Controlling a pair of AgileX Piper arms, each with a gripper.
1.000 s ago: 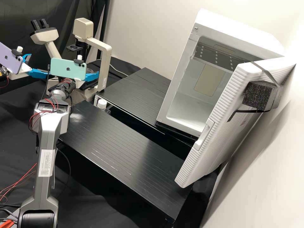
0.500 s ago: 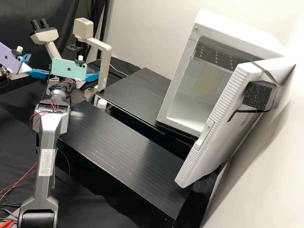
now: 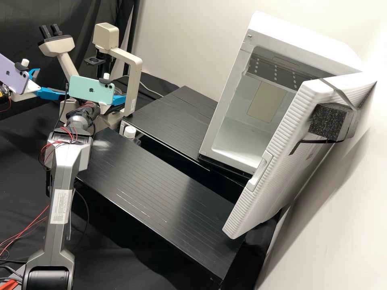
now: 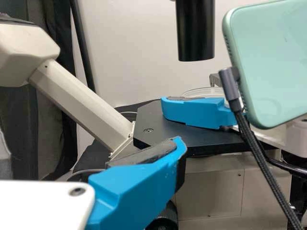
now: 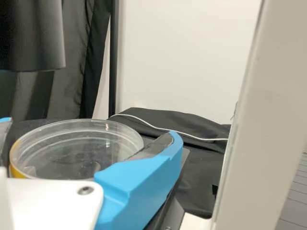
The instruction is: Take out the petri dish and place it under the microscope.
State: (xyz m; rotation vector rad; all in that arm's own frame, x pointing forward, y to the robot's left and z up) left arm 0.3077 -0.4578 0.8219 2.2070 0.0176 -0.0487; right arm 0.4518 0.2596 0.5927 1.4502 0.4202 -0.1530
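At the left of the high view, my left gripper point(image 3: 50, 83) is open beside the cream microscope point(image 3: 105, 36); one of its blue fingers shows near in the left wrist view point(image 4: 136, 177). My right gripper point(image 3: 119, 99) is over the microscope stage, partly behind the teal phone. The clear round petri dish point(image 5: 79, 148) sits between its two fingers in the right wrist view, where the right gripper point(image 5: 91, 128) looks shut on its sides. In the left wrist view the petri dish point(image 4: 204, 91) shows behind a blue finger, below the black tube point(image 4: 195, 33). Whether it touches the stage point(image 4: 163, 132) is hidden.
The microscope's upright column point(image 5: 268, 120) rises close beside the right gripper. A white incubator point(image 3: 242, 133) stands open at the right, its door point(image 3: 282, 161) swung out. Black platforms point(image 3: 161, 189) lie in front, with a white-capped bottle point(image 3: 129, 132) between them.
The right arm and its teal phone have shifted a little to the right in the high view. The dish edge seen beside the phone before is now hidden there. The left arm has kept still.
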